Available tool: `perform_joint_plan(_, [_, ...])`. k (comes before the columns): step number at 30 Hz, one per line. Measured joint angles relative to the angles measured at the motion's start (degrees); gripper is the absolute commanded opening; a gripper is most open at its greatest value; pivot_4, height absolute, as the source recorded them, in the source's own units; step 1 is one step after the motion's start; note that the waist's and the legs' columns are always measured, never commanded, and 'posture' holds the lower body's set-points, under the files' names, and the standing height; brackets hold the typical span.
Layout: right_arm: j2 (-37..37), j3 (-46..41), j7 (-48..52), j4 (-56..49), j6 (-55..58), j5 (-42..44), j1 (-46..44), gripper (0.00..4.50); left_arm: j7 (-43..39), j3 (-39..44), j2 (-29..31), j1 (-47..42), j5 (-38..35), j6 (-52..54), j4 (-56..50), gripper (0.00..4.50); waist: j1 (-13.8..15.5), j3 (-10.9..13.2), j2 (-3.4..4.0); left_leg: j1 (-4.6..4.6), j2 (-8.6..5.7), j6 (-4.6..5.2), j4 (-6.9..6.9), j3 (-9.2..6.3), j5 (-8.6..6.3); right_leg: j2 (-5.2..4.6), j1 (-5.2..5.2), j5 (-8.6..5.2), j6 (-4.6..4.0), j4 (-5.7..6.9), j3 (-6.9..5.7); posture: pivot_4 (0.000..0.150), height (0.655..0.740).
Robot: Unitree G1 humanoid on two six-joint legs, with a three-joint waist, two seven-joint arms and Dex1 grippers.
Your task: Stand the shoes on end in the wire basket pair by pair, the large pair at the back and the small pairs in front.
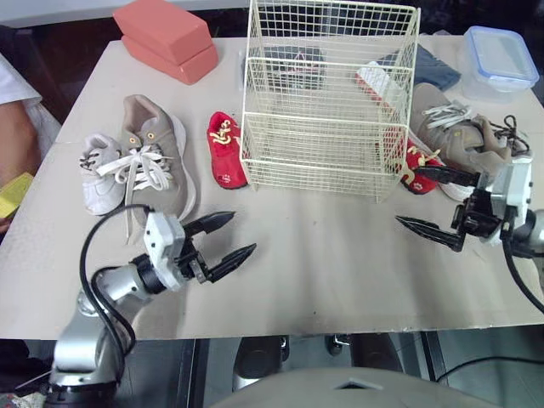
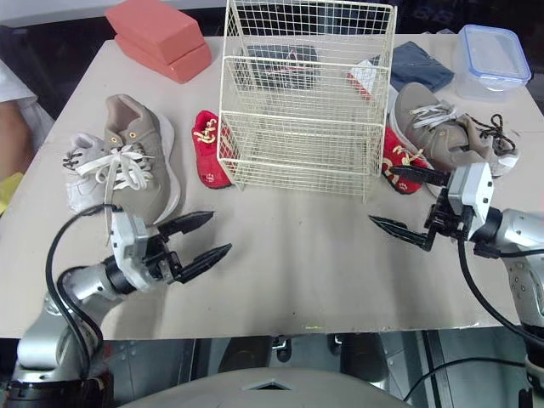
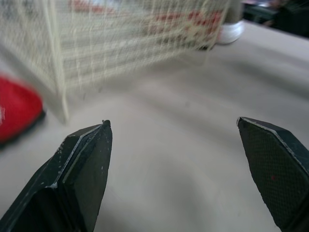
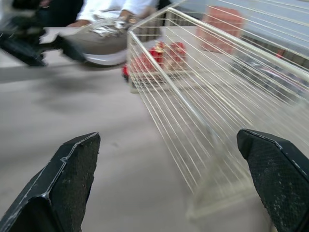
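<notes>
An empty cream wire basket [image 1: 327, 102] stands at the middle back of the table. Left of it lie a large tan shoe [image 1: 153, 149], a small white shoe [image 1: 100, 170] and a small red shoe [image 1: 225, 149]. To the basket's right lie the other tan shoe [image 1: 463, 136] and a second red shoe [image 1: 416, 166]. My left gripper [image 1: 242, 232] hovers open over bare table in front of the left shoes, holding nothing. My right gripper [image 1: 408, 195] is open and empty too, its upper finger close to the right red shoe by the basket's front right corner.
Two stacked red blocks [image 1: 166, 38] sit at the back left. A clear box with a blue lid [image 1: 500, 58] is at the back right. Dark items [image 1: 293, 64] and folded denim [image 1: 425, 64] lie behind the basket. A person [image 1: 13, 127] is at the left edge.
</notes>
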Motion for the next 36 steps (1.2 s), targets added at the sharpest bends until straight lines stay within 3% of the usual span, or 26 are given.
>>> perform_joint_plan(9, [-2.41,10.78,0.27,-0.82,6.91,-5.28,-16.51,4.5,-4.31,6.45,7.54,-6.92,-8.0,6.05,-2.97,4.47,-0.18,0.14,-0.13,0.01,0.01,-0.03,0.0,0.05,0.02,0.01,-0.02,0.01,0.0,-0.02,0.01,0.15,0.686])
perform_joint_plan(14, [-3.57,19.36,-0.16,2.18,11.74,-13.33,-26.38,4.5,-3.88,11.07,10.89,-6.03,-10.81,10.29,-6.81,4.47,-0.22,0.15,-0.14,0.01,0.0,-0.27,-0.03,0.12,0.16,-0.01,-0.04,0.01,0.0,-0.04,0.04,0.15,0.686])
perform_joint_plan(15, [-3.5,20.92,-0.2,3.22,13.06,-14.78,-27.89,4.09,-3.5,11.62,11.0,-5.6,-11.07,10.97,-7.3,4.5,-0.15,0.17,-0.16,0.0,0.0,-0.28,-0.03,0.12,0.16,-0.01,-0.04,0.01,0.0,-0.04,0.04,0.15,0.686])
perform_joint_plan(17, [-3.33,23.03,0.18,4.22,15.31,-16.01,-29.88,3.7,-3.03,12.91,11.01,-4.64,-11.53,12.02,-7.91,4.5,-0.11,0.21,-0.2,-0.02,0.01,-0.29,-0.03,0.11,0.17,-0.01,-0.05,0.01,0.0,-0.04,0.03,0.15,0.686])
perform_joint_plan(23, [-3.08,27.23,1.57,4.49,17.28,-19.29,-33.15,0.74,-2.61,15.85,11.02,-2.76,-12.05,13.03,-8.94,4.5,-0.17,0.23,-0.21,-0.02,0.0,-0.3,-0.03,0.13,0.17,-0.02,-0.05,0.01,0.0,-0.05,0.03,0.15,0.686])
perform_joint_plan(25, [-2.98,27.82,1.99,5.14,16.77,-20.76,-34.11,0.06,-2.59,15.91,10.89,-2.43,-12.05,13.13,-9.16,4.5,-0.17,0.23,-0.22,-0.02,0.0,-0.3,-0.02,0.12,0.17,-0.02,-0.06,0.01,0.01,-0.05,0.02,0.15,0.686])
perform_joint_plan(36, [-2.16,28.02,8.19,12.12,7.14,-23.72,-35.96,0.06,-2.25,17.95,10.25,-0.75,-12.15,13.1,-9.4,4.5,-0.22,0.23,-0.24,0.01,0.01,-0.32,-0.02,0.16,0.18,-0.02,-0.04,0.02,0.01,-0.04,0.03,0.15,0.686])
